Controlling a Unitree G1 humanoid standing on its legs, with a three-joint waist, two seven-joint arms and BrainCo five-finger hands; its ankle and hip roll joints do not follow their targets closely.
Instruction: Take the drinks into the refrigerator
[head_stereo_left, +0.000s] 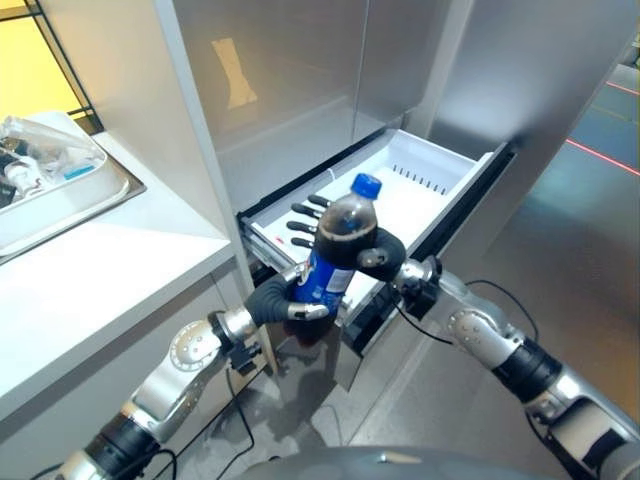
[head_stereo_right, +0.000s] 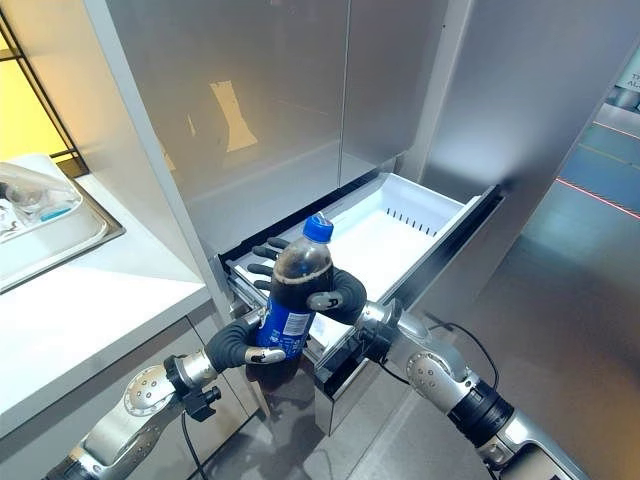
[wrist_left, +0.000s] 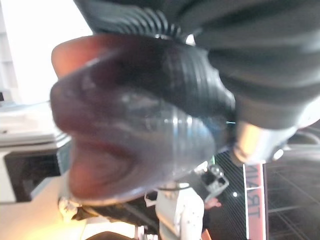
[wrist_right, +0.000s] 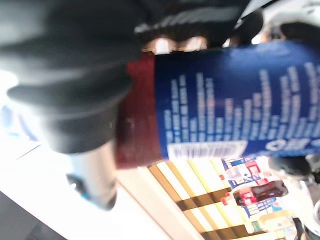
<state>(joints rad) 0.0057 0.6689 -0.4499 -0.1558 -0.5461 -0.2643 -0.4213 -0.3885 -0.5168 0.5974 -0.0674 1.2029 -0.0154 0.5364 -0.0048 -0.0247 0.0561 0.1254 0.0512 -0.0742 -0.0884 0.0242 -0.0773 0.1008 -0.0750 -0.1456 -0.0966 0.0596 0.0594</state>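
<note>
Cola bottle: a dark cola bottle (head_stereo_left: 338, 252) with a blue cap and blue label stands roughly upright, leaning slightly, in the air at the front edge of the open drawer, held in the left hand.
Left hand: the left hand (head_stereo_left: 285, 297) comes in from the lower left and wraps the lower part of the bottle at the label; its thumb lies across the front of it, and its wrist view shows the bottle's dark base right against the ribbed cover.
Right hand: the right hand (head_stereo_right: 338, 297) reaches in from the lower right and is just closing on the bottle's upper body, thumb curled across the front and dark-tipped fingers (head_stereo_left: 305, 226) sticking out behind the bottle over the drawer.
Drawer: the refrigerator's white drawer (head_stereo_left: 440, 180) is pulled out, below the closed grey doors (head_stereo_right: 270, 110).
Counter: a white counter (head_stereo_left: 100, 270) lies to the left, with a metal tray (head_stereo_left: 60, 215) of clutter on it.
Background: the right wrist view shows another cola bottle (wrist_right: 257, 192) standing far off.
</note>
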